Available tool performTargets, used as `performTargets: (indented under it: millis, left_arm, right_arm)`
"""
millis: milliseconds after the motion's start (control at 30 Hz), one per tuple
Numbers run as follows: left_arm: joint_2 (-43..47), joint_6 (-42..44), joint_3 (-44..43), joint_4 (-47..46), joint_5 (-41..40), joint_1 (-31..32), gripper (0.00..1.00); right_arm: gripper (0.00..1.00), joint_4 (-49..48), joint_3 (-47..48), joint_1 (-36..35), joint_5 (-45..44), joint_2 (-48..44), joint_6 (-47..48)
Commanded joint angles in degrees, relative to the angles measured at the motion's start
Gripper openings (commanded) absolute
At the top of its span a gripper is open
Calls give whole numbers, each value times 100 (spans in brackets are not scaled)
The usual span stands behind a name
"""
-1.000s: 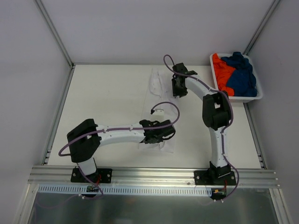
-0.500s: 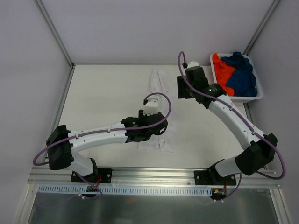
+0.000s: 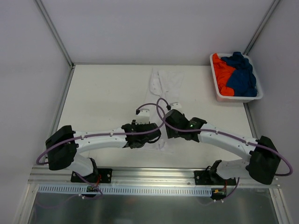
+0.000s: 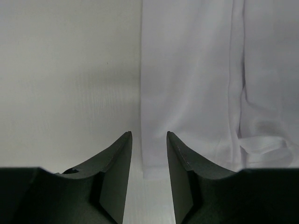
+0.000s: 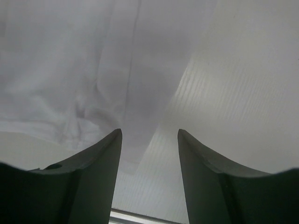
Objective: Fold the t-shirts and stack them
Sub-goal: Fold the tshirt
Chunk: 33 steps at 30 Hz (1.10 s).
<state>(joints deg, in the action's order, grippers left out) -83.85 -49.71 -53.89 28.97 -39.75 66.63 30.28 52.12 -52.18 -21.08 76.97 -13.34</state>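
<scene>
A white t-shirt [image 3: 166,82] lies as a long folded strip down the middle of the table, its near end under both grippers. My left gripper [image 3: 156,138] hovers open over the strip's near left corner. In the left wrist view the white t-shirt [image 4: 187,84] fills the right side, and its corner edge lies below the gap of the left gripper [image 4: 149,136]. My right gripper [image 3: 169,132] stands open beside it; under the right gripper [image 5: 148,133] the white t-shirt [image 5: 70,60] has its right edge. An orange t-shirt [image 3: 222,74] and a dark blue t-shirt [image 3: 242,74] lie crumpled in the basket.
The white plastic basket [image 3: 238,98] stands at the table's back right corner. The two arms' wrists sit close together near the front middle. Bare table [image 3: 103,98] spreads to the left of the shirt, and a metal rail [image 3: 154,173] runs along the near edge.
My right arm swung from the shirt's far end, near the basket, down to the near end beside the left gripper. The left gripper's jaws came open and it stayed at the near end.
</scene>
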Motion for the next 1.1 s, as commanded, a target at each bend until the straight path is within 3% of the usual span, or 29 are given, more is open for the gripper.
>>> performTargets:
  millis: [0, 233, 567, 767, 1067]
  left_arm:
    - [308, -284, 202, -5, -192, -62, 36]
    - [299, -504, 405, -6, -51, -63, 35]
    - [607, -689, 845, 3, -42, -63, 35]
    - [598, -759, 950, -14, -24, -71, 35]
    - [590, -794, 985, -6, -16, -71, 35]
  right_arm:
    - [55, -31, -157, -555, -791, -744, -879]
    - [54, -48, -439, -1452, -1206, -824, -1452]
    - [52, -444, -80, -1760, -1197, 537, -1487]
    - [49, -488, 62, -1778, -1179, 802, -1460]
    - [26, -427, 0, -1786, -1197, 934, -1531]
